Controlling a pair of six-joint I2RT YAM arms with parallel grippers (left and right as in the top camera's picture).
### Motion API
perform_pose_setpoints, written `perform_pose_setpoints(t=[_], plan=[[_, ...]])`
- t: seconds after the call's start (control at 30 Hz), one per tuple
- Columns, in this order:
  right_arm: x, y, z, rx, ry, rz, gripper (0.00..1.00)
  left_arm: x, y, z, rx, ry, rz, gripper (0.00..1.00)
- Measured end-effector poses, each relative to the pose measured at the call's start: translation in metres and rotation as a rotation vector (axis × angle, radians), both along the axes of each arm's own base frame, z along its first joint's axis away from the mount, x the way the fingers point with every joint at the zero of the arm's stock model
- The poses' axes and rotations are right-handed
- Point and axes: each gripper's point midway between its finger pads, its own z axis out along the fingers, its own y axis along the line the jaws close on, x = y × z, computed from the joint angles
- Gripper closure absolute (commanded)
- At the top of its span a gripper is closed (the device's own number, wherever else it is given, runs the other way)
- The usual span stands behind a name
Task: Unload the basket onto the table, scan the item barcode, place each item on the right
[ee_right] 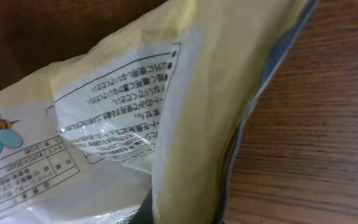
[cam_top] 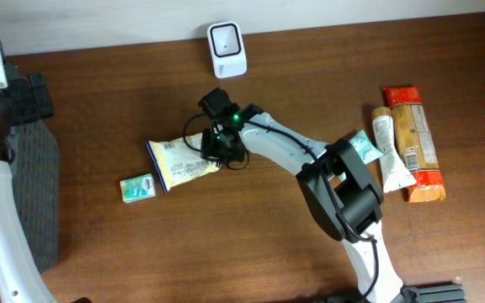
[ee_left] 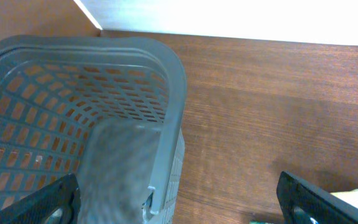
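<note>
The item, a pale yellow snack bag (cam_top: 179,160) with a blue edge, lies on the wooden table left of centre. My right gripper (cam_top: 220,145) is shut on its right end. In the right wrist view the bag (ee_right: 104,124) fills the frame, its edge folded up and pinched in my right gripper (ee_right: 185,211). A printed text panel shows; no barcode is visible. The white scanner (cam_top: 226,50) stands at the table's back edge. My left gripper (ee_left: 185,205) hangs open over a basket rim, holding nothing.
A grey mesh basket (cam_top: 32,194) sits at the far left, its rim (ee_left: 173,81) below the left wrist. A small green box (cam_top: 138,188) lies beside the bag. An orange packet (cam_top: 415,143), a white tube (cam_top: 390,151) and a teal packet (cam_top: 365,147) lie at the right.
</note>
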Motion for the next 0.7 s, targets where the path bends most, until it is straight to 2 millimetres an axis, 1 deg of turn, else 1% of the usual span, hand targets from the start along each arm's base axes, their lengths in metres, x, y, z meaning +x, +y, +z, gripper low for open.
perform_pose_setpoints(t=[0.1, 0.2, 0.27, 0.3, 0.37, 0.4, 0.43, 0.5, 0.57, 0.67, 0.7], plan=[[0.005, -0.001, 0.005, 0.067, -0.026, 0.123, 0.96, 0.0, 0.0, 0.0, 0.0, 0.0, 0.0, 0.01], [0.016, -0.016, 0.014, 0.149, -0.057, 0.236, 0.96, 0.0, 0.0, 0.0, 0.0, 0.0, 0.0, 0.01], [0.025, -0.029, 0.027, 0.204, -0.091, 0.277, 0.96, 0.0, 0.0, 0.0, 0.0, 0.0, 0.0, 0.01], [0.031, -0.039, 0.044, 0.241, -0.124, 0.284, 0.96, 0.0, 0.0, 0.0, 0.0, 0.0, 0.0, 0.01], [0.048, -0.061, 0.091, 0.289, -0.229, 0.27, 0.96, 0.0, 0.0, 0.0, 0.0, 0.0, 0.0, 0.01], [0.053, -0.071, 0.111, 0.299, -0.271, 0.256, 0.96, 0.0, 0.0, 0.0, 0.0, 0.0, 0.0, 0.01], [0.058, -0.086, 0.141, 0.302, -0.328, 0.223, 0.96, 0.0, 0.0, 0.0, 0.0, 0.0, 0.0, 0.01], [0.06, -0.114, 0.17, 0.253, -0.366, 0.135, 0.96, 0.0, 0.0, 0.0, 0.0, 0.0, 0.0, 0.01], [0.06, -0.142, 0.192, 0.168, -0.404, 0.038, 0.96, 0.0, 0.0, 0.0, 0.0, 0.0, 0.0, 0.01], [0.054, -0.169, 0.203, 0.047, -0.412, -0.071, 0.96, 0.0, 0.0, 0.0, 0.0, 0.0, 0.0, 0.01], [0.054, -0.175, 0.208, 0.025, -0.427, -0.093, 0.96, 0.0, 0.0, 0.0, 0.0, 0.0, 0.0, 0.01]])
